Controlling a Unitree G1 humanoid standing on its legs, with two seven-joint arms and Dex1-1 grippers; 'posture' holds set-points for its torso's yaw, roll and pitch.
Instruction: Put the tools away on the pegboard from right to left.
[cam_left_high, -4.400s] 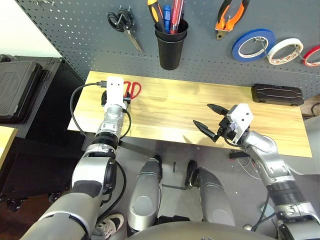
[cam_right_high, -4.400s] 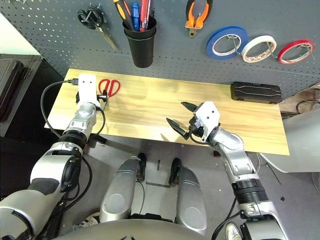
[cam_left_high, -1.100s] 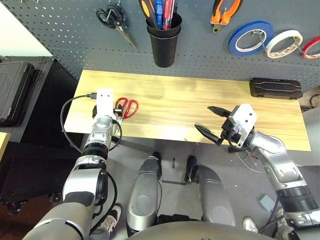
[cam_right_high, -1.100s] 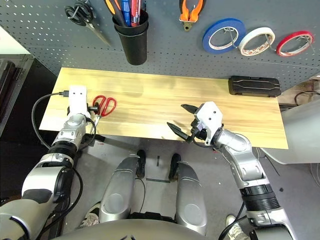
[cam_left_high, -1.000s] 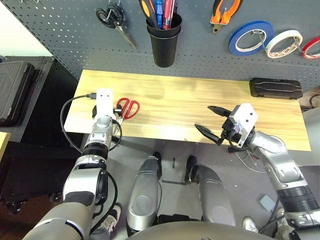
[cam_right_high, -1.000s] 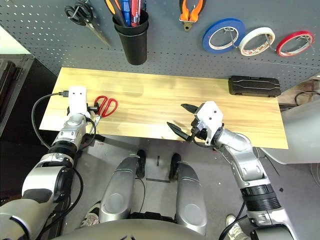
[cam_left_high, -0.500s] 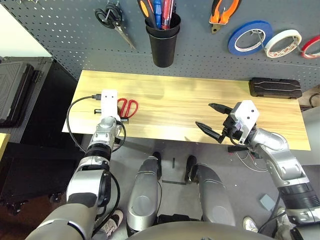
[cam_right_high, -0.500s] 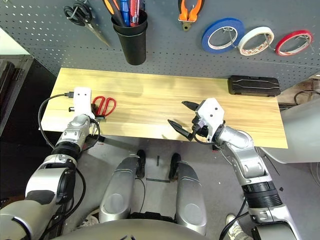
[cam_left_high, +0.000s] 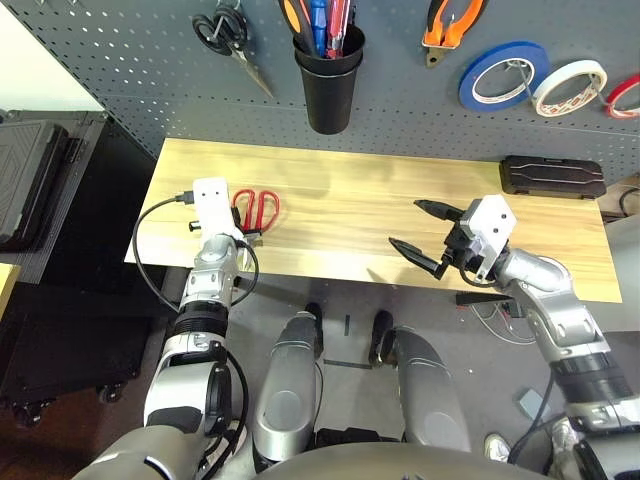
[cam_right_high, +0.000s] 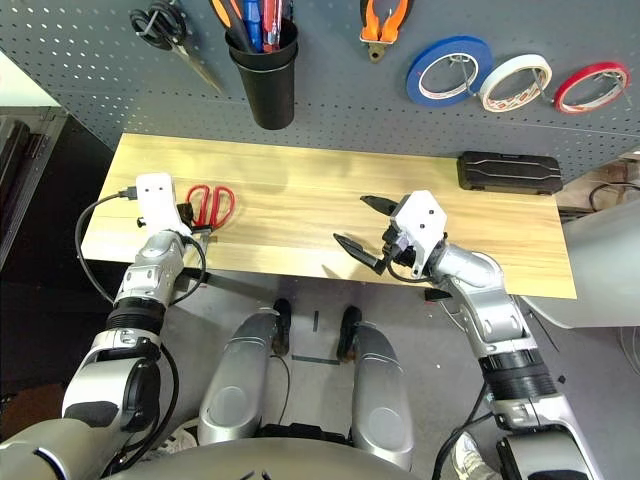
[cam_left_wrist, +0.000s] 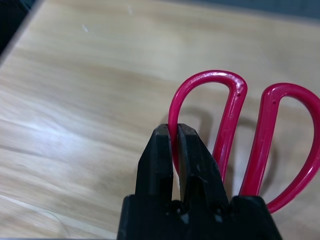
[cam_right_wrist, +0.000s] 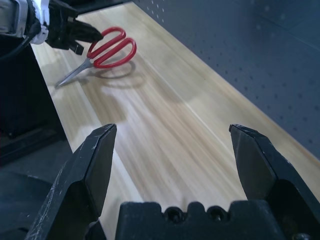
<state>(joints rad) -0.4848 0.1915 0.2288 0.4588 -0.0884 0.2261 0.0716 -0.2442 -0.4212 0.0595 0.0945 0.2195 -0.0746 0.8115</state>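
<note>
red-handled scissors (cam_left_wrist: 235, 130) – one pair, handle loop pinched by left claw (cam_left_wrist: 176, 135), right claw (cam_right_wrist: 175, 145) spread wide – empty, three tape rolls (cam_left_high: 540, 85) hung

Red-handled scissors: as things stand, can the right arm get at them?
Probably not easily. The red-handled scissors lie at the table's left end, already pinched by the left tool on one handle loop. The right tool hangs open far across the bare tabletop.

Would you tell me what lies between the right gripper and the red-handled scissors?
Bare wooden tabletop; the right wrist view shows it from right gripper to red-handled scissors.
</note>
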